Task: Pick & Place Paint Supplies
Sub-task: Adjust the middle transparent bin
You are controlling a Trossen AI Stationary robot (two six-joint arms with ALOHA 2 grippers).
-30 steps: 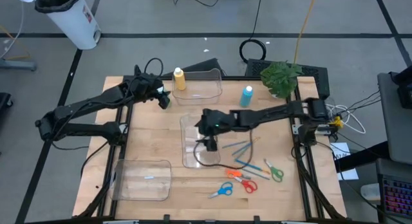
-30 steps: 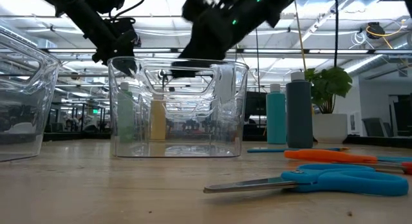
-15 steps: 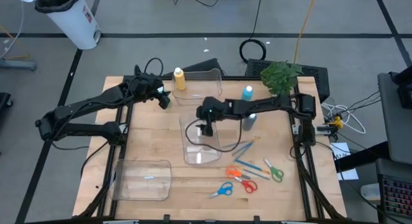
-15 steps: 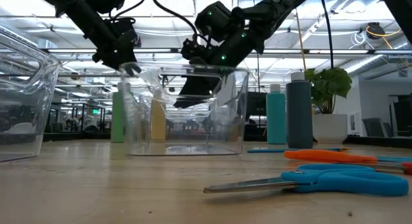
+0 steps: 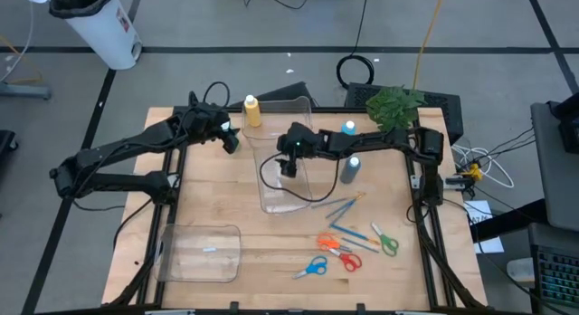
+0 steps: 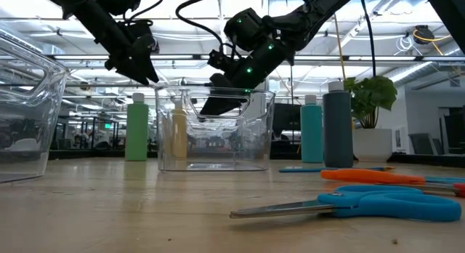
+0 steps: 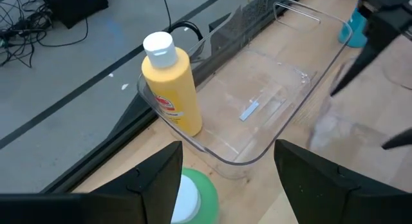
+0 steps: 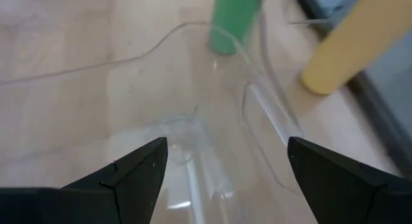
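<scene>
The green bottle (image 6: pixel 136 129) stands on the table, its white cap (image 7: pixel 190 198) just under my open left gripper (image 7: pixel 225 179), which touches nothing. The yellow bottle (image 5: pixel 251 111) stands inside the far clear bin (image 7: pixel 283 89). The light blue bottle (image 5: pixel 348 131) and the grey-blue bottle (image 5: pixel 348 168) stand on the table to the right. Several brushes (image 5: pixel 342 207) lie flat near the scissors. My open right gripper (image 5: pixel 289 159) reaches down into the middle clear bin (image 5: pixel 285 193) at its far end. My right gripper comes from above with its fingers (image 6: pixel 218 104) spread inside the middle bin, close to the far wall and its rim (image 8: pixel 174 31). I cannot tell which finger meets the wall. The bin rests flat on the table.
Another clear bin (image 5: pixel 204 252) sits at the near left. Four pairs of scissors (image 5: pixel 312 268), (image 5: pixel 339 252), (image 5: pixel 387 243) lie near the right front. A potted plant (image 5: pixel 393 107) stands at the far right corner. Bare wood shows between the bins.
My right gripper has moved toward the table's far edge, staying open. The middle clear bin has slid along the table with it toward the far bin and the green bottle. The left arm has kept still.
</scene>
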